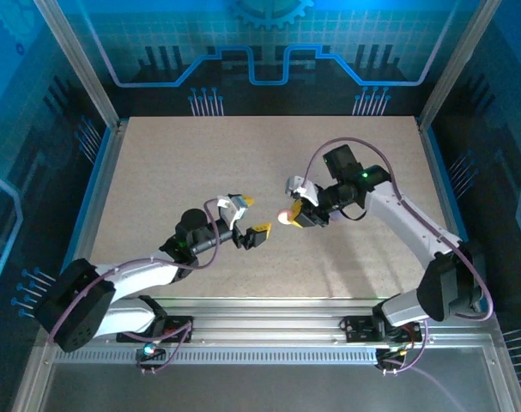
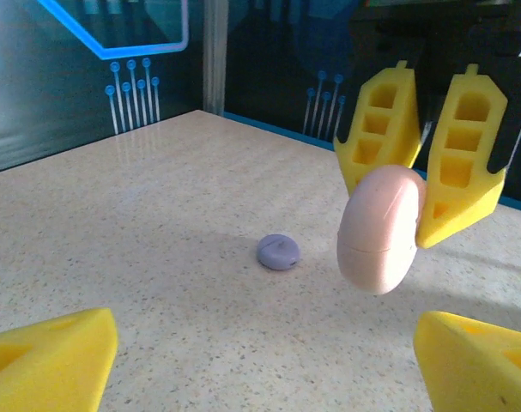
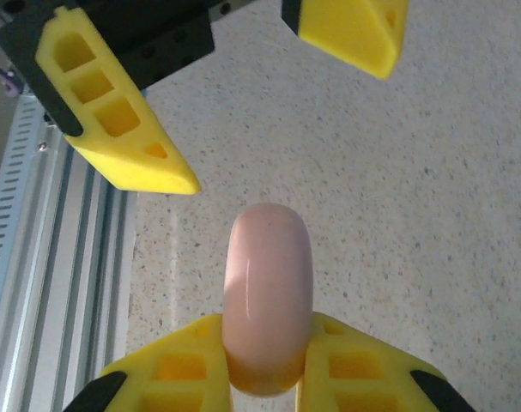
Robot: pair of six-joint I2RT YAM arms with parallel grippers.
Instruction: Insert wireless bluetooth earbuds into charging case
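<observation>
A robotics lab test cell: a speckled tabletop (image 1: 200,172) boxed in by aluminium frame posts (image 1: 75,60) and blue circuit-patterned wall panels (image 1: 269,34), with two cabled robot arms (image 1: 148,276) bolted to a slotted metal rail (image 1: 269,313).

The tabletop (image 1: 200,163) was pale beige with fine dark speckles. The pink case (image 3: 269,292) was a plain, glossy pinkish-white, and the lilac case (image 2: 278,251) a plain greyish-lilac. The right gripper (image 2: 393,210) and left gripper (image 1: 251,216) had bright yellow fingers on black mounts. The back wall (image 1: 260,34) was blue with circuit-line patterns.
</observation>
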